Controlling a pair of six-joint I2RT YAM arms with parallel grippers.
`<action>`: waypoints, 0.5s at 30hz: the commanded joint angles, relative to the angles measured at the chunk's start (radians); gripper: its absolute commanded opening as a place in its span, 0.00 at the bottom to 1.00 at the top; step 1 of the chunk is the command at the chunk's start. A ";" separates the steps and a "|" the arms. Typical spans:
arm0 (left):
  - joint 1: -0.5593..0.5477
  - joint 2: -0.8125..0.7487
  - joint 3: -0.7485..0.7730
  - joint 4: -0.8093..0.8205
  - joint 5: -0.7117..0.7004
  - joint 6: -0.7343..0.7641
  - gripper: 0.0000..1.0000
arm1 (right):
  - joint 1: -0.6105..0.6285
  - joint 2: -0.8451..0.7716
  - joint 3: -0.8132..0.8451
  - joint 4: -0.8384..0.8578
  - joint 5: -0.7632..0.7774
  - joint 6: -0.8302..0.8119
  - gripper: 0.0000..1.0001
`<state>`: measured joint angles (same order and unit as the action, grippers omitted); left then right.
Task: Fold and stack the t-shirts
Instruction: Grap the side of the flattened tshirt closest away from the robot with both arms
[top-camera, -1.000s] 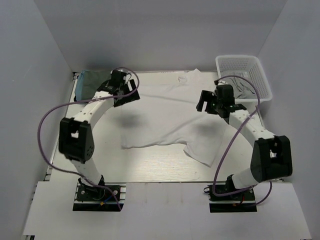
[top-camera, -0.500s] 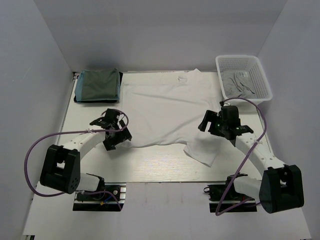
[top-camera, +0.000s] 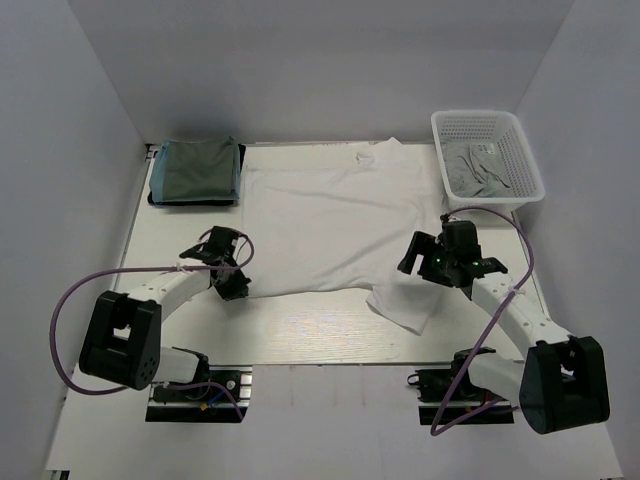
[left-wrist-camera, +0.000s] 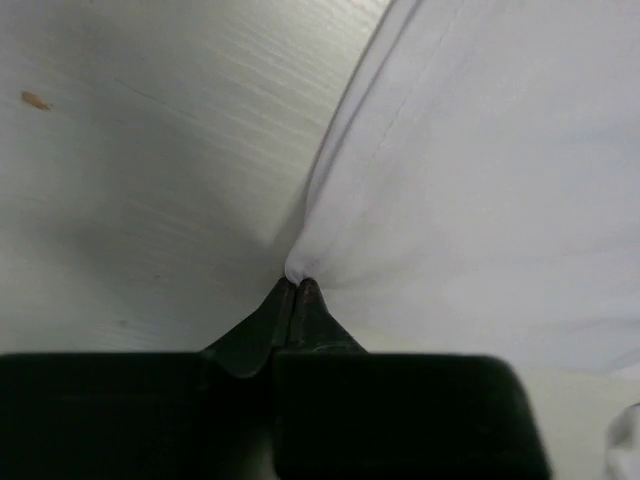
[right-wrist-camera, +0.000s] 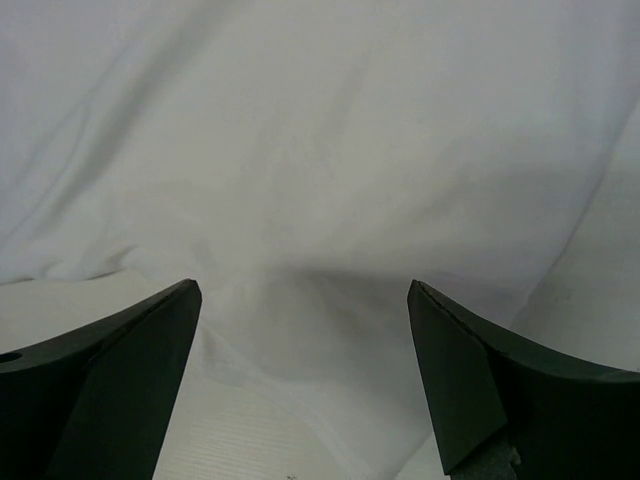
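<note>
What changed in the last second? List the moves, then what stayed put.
Both arms drew back toward the near edge. The left pincer left the far corner by the green shirt, came down at the near left edge of the white shirt and shut on it. The right pincer moved from beside the basket to over the white shirt's right side, open. Shirts and basket stayed put.

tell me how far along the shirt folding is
Done: a stack of folded t-shirts, green on top, lies at the far left corner. In hand: the white t-shirt is spread flat; the left gripper is shut on its near left edge, the right gripper hangs open over its near right side. Left: folding and stacking it, then the grey cloth in the basket.
</note>
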<state>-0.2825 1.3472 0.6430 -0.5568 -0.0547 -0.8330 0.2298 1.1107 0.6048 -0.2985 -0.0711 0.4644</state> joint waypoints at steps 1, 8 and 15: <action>0.003 0.021 -0.006 0.012 0.019 -0.009 0.00 | -0.001 -0.038 -0.010 -0.074 -0.001 0.022 0.90; 0.003 0.030 0.026 -0.040 -0.013 -0.009 0.00 | -0.001 -0.068 -0.048 -0.338 0.021 0.124 0.90; 0.003 0.001 0.035 -0.049 -0.022 -0.009 0.00 | 0.002 -0.068 -0.186 -0.280 -0.087 0.181 0.90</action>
<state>-0.2825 1.3685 0.6628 -0.5671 -0.0475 -0.8398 0.2291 1.0195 0.4644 -0.5423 -0.1131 0.6056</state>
